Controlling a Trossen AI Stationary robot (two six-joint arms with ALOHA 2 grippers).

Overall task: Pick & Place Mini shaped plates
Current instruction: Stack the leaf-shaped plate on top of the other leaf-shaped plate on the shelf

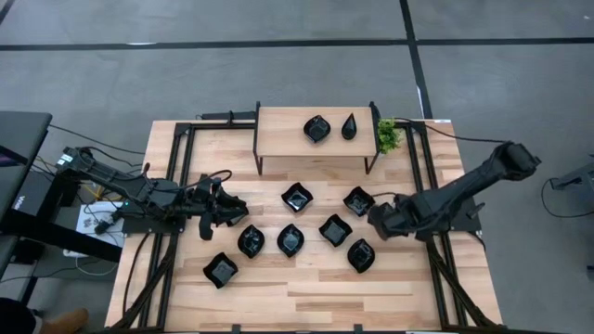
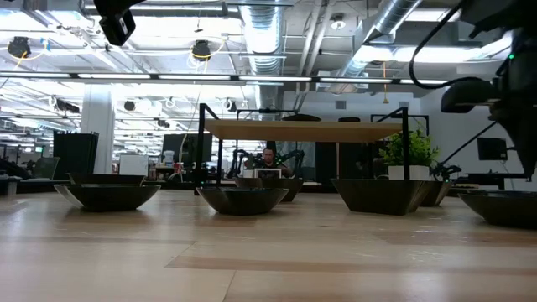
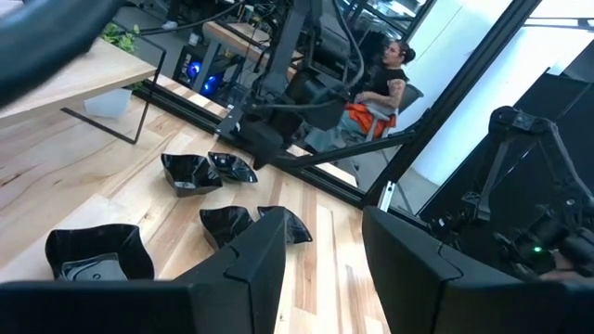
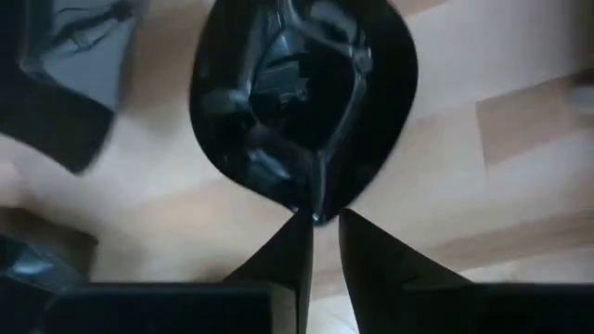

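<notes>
Two mini shaped plates [image 1: 317,129] already on raised shelf [image 1: 278,134], beside small plant [image 1: 387,135]; seven more left on table [image 1: 278,288] below, by high view.

Right gripper [image 4: 320,223] low over table, fingers nearly closed, not yet gripping rim tip of teardrop plate [image 4: 306,102] directly ahead; plate not lifted yet.

Left gripper [image 3: 325,269] waiting at table's left side, fingers apart, empty, nearest plates [image 3: 93,252] just ahead.

Judgement: task early, most plates remaining.
</notes>
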